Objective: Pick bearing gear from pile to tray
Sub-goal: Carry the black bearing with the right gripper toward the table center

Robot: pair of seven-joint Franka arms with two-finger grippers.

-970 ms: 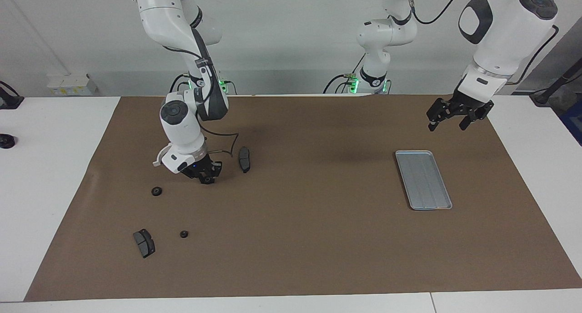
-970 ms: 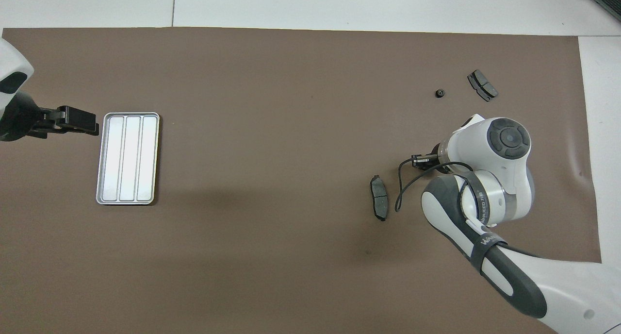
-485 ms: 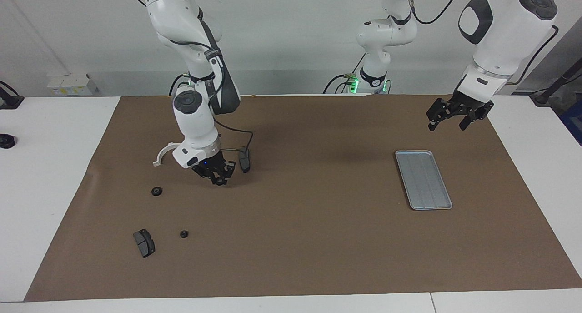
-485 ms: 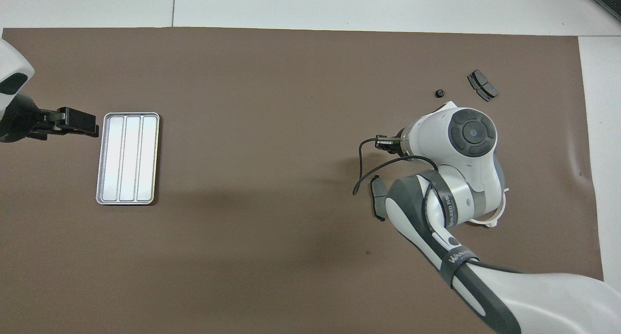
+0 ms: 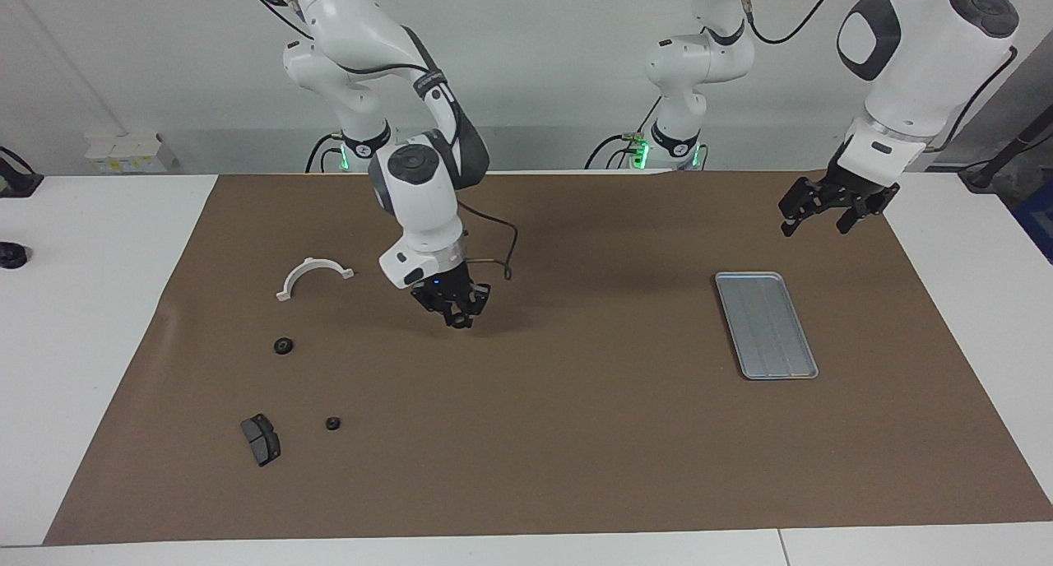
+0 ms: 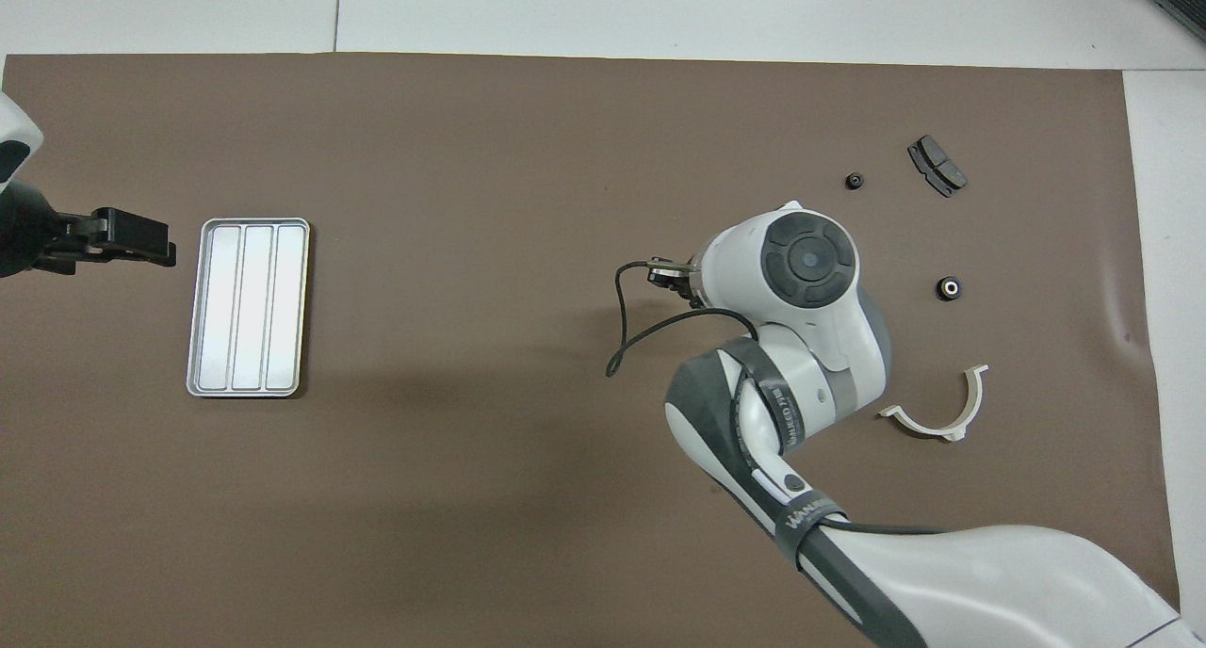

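While left jaws hang spread near the tray (image 5: pixel 767 326), right jaws clasp a barely discernible dark piece (image 5: pixel 457 322).

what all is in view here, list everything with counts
mat: 1, brown, covers most of the table
tray: 1, silver-grey, on the mat toward the left arm's end
bracket: 1, white half-ring, on the mat toward the right arm's end
round pieces: 2, black, farther from the robots than the bracket
brake pad: 1, dark grey, beside the farther round piece
right gripper: 1, black, raised over the mat beside the bracket
left gripper: 1, black, open, waiting over the mat by the tray
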